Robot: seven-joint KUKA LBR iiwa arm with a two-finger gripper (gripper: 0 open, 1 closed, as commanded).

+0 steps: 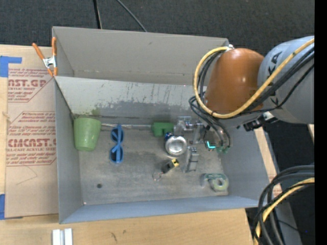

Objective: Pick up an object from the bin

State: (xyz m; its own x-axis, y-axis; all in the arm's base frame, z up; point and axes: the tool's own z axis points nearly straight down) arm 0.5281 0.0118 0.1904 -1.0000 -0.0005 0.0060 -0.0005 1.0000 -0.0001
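Down in the right half of the grey bin (127,86) now, tool (191,154) hanging low under the orange wrist cover (232,80). Cannot tell how far open, nor whether anything is gripped. Just to its left, touching or nearly so, a shiny silver round cap (175,146). Behind that cap, toward the back wall, a small dark green block (162,129). In front of the cap, a tiny black and yellow piece (168,166) lying on the floor. Nearer the front right corner, a pale green ring (217,182), apart from the tool. Well off to the left, blue glasses (117,145) flat on the floor, and a light green cup (87,132) by the left wall.
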